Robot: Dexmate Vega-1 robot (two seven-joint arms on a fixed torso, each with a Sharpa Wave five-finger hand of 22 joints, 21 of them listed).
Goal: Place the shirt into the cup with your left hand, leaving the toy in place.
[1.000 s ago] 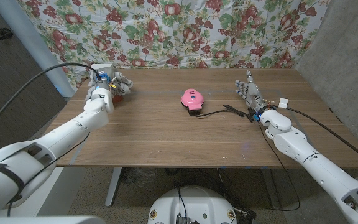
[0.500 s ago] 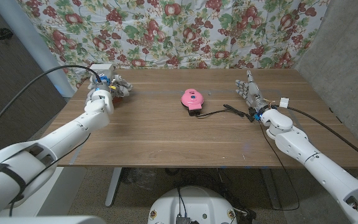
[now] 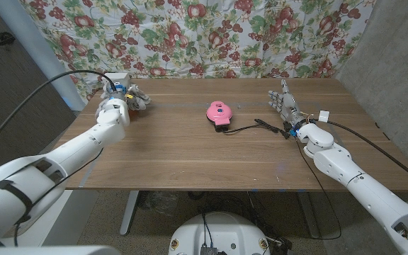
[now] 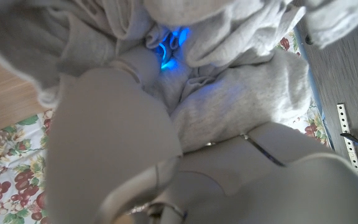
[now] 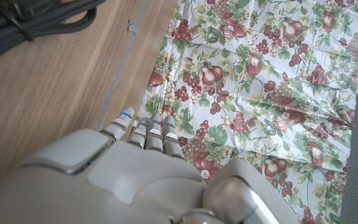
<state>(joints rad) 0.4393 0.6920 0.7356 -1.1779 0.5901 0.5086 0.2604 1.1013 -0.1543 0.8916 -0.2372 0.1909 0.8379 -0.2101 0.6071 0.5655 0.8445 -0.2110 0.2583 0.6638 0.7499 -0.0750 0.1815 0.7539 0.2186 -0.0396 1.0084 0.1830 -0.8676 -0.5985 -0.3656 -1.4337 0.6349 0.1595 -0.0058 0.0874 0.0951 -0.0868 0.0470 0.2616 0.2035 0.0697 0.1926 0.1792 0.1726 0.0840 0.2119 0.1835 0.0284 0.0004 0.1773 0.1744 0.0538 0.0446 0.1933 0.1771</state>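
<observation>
Left hand [image 3: 119, 101] sits at the table's [image 3: 190, 152] far left corner, buried in the grey shirt [image 3: 137, 98]; head view shows cloth bunched around and just past the hand, right by the floral backdrop [image 3: 211, 35]; cup itself can't be made out under the fabric, so can't tell whether the shirt is in it; left wrist view is mostly grey folds of the shirt [image 4: 241, 106] draped over the back of the hand [image 4: 135, 168], blue glow showing between the folds; fingers are wrapped in cloth, looks like a grip on the shirt but exact finger pose can't be told; pink toy [image 3: 217, 112] lies near table centre, well apart from both hands, a thin black cable [image 3: 250, 127] running from it toward the right; right hand [image 3: 285, 108] is held edge-down above the right side of the table, fingers straight and close together, holding nothing; right wrist view shows the fingertips [image 5: 148, 127] side by side, pointing at the backdrop [image 5: 260, 81] over the wood.
</observation>
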